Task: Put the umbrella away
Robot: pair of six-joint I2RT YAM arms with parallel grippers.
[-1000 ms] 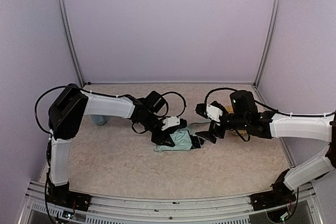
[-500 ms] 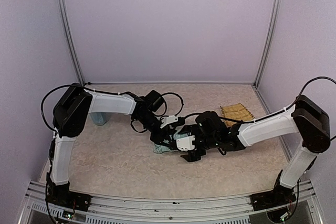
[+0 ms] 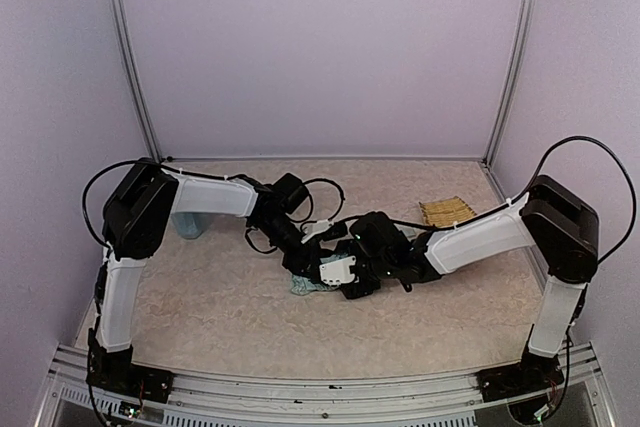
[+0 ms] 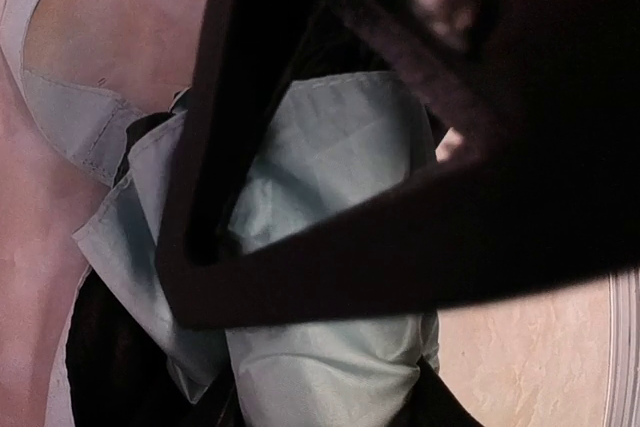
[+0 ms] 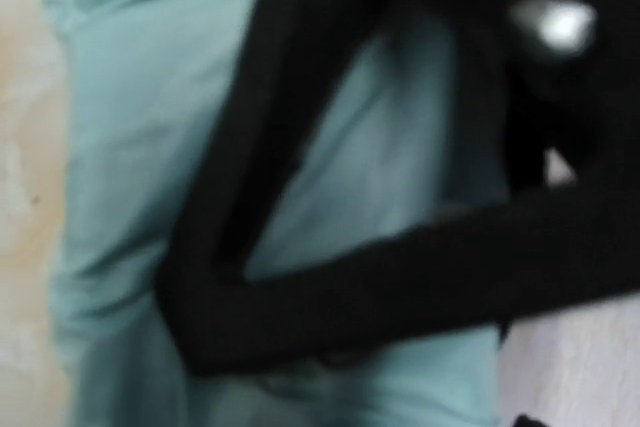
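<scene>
Folded umbrella of pale mint-green fabric with a black underside (image 3: 306, 287) lies on the beige speckled tabletop (image 3: 220, 317), roughly centre, mostly hidden under both hands. Left hand (image 3: 303, 259) sits on its upper-left side and right hand (image 3: 336, 281) on its right side, the two touching or nearly so in the top view. Left wrist cam: dark finger (image 4: 330, 257) right against the lens, mint fabric (image 4: 330, 167) bunched behind and below it, black underside showing at lower left. Can't tell how wide that hand is spread or whether it has a grip. Right wrist cam is blurred: black finger (image 5: 330, 297) across mint fabric (image 5: 130, 147), opening and grip also unreadable. Woven straw tray (image 3: 449, 211) is well apart at right rear. Light blue cup (image 3: 187, 226) stands at far left, partly behind the left arm.
</scene>
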